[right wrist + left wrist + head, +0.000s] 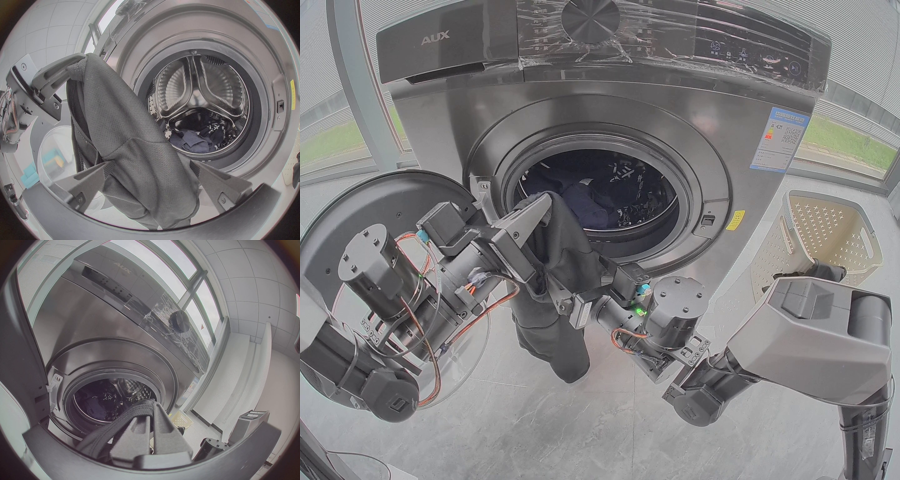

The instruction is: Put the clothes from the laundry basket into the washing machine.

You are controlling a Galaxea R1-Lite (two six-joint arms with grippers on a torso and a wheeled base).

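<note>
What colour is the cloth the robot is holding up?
The cloth is dark grey; the right wrist view shows it best.

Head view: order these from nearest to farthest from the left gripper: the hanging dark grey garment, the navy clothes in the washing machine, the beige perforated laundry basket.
1. hanging dark grey garment, held in the left gripper itself.
2. navy clothes, just behind, inside the washing machine.
3. beige perforated laundry basket, far on the robot's right.

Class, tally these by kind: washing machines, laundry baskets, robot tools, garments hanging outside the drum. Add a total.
Washing machine: 1
Laundry basket: 1
Tools: 2, left tool and right tool
Dark garment outside the drum: 1
Total: 5
</note>
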